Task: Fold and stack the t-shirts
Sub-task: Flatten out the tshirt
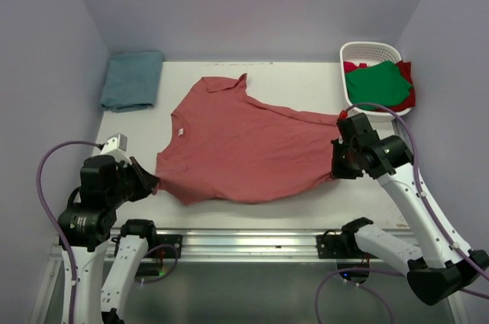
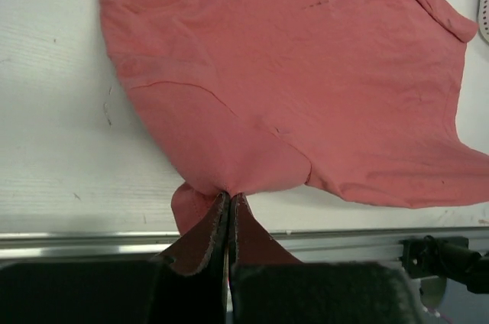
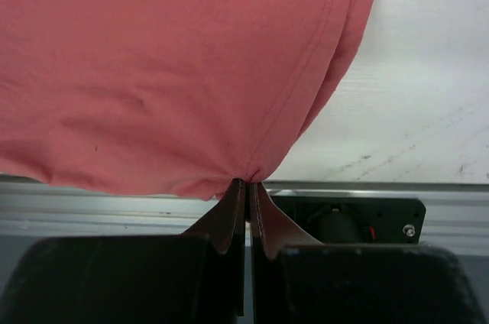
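Observation:
A faded brick-red t-shirt [image 1: 244,144] lies spread across the middle of the table, collar toward the left. My left gripper [image 1: 149,181] is shut on its near left corner, cloth pinched between the fingertips [image 2: 229,200]. My right gripper [image 1: 336,167] is shut on the shirt's near right edge, the seam caught at the tips [image 3: 247,184], with the cloth [image 3: 168,64] lifted off the table there. A folded teal-blue shirt [image 1: 134,79] lies at the back left. A green shirt [image 1: 376,83] and a brighter red one [image 1: 407,83] sit in the basket.
The white slotted basket [image 1: 370,53] stands at the back right corner. A metal rail [image 1: 244,244] runs along the table's near edge. Purple walls close in the left, back and right sides.

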Motion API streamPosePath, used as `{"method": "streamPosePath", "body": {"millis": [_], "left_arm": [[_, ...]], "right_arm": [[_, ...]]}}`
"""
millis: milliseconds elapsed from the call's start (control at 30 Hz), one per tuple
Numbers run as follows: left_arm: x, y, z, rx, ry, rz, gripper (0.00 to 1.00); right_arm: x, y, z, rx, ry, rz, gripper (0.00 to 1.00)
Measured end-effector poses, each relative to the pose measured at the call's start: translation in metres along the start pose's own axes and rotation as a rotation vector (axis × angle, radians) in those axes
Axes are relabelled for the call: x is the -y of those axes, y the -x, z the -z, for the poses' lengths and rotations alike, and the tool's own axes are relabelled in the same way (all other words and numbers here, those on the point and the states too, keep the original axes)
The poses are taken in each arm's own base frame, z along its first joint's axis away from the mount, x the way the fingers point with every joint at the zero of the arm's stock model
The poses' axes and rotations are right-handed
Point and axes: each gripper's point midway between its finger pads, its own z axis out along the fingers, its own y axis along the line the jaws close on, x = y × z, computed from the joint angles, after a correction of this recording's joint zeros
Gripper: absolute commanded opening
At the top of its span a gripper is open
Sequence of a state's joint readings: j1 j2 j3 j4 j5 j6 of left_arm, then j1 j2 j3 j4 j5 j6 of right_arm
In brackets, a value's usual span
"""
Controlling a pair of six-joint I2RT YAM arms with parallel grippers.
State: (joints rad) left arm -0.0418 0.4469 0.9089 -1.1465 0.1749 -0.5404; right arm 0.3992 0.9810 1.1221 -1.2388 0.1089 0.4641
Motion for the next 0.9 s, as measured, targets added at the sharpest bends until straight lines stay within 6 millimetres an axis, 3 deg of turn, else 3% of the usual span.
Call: {"method": "streamPosePath", "body": {"millis": [67,100,133,233,300,333,367,467,533,567,633,667,700,733,867,900], "left_arm": [[0.004,-0.001,0.011,-0.023,0.000,0.003,0.00],[0.007,-0.001,0.016,-0.032,-0.007,0.004,0.07],[0.010,-0.001,0.020,-0.036,-0.020,0.003,0.13],[0.024,-0.001,0.036,-0.040,-0.080,0.007,0.34],[0.032,0.002,0.044,-0.026,-0.117,0.007,0.77],[0.035,0.004,0.049,-0.016,-0.129,0.005,0.93],[0.039,0.006,0.053,-0.004,-0.143,0.008,1.00],[0.048,0.017,0.058,0.041,-0.178,-0.004,1.00],[0.052,0.026,0.054,0.076,-0.196,-0.015,1.00],[0.052,0.031,0.049,0.095,-0.202,-0.021,0.99],[0.051,0.039,0.034,0.123,-0.199,-0.026,0.93],[0.048,0.044,0.019,0.127,-0.188,-0.026,0.83],[0.046,0.047,0.008,0.125,-0.178,-0.021,0.74],[0.045,0.052,-0.008,0.121,-0.169,-0.018,0.53],[0.044,0.077,-0.074,0.083,-0.141,-0.011,0.19],[0.044,0.085,-0.091,0.079,-0.137,-0.013,0.17]], "right_arm": [[0.001,-0.007,0.003,-0.029,0.003,0.003,0.00],[-0.001,-0.010,0.004,-0.044,0.011,0.003,0.04],[-0.001,-0.013,0.005,-0.057,0.016,0.004,0.34],[-0.006,-0.015,0.014,-0.074,0.052,0.005,0.69],[-0.011,-0.006,0.026,-0.040,0.078,0.006,0.79],[-0.014,0.002,0.034,-0.008,0.096,0.005,0.80],[-0.017,0.010,0.043,0.027,0.111,0.004,0.80],[-0.021,0.028,0.056,0.098,0.128,0.000,0.78],[-0.018,0.029,0.053,0.088,0.101,0.004,0.68],[-0.016,0.031,0.048,0.076,0.079,0.007,0.45],[-0.015,0.038,0.034,0.056,0.033,0.016,0.10],[-0.014,0.044,0.025,0.050,0.002,0.023,0.00],[-0.015,0.053,0.015,0.051,-0.025,0.021,0.00],[-0.015,0.061,0.001,0.043,-0.056,0.019,0.00],[-0.014,0.093,-0.053,0.016,-0.166,0.007,0.00],[-0.013,0.100,-0.066,0.008,-0.188,-0.001,0.00]]}}
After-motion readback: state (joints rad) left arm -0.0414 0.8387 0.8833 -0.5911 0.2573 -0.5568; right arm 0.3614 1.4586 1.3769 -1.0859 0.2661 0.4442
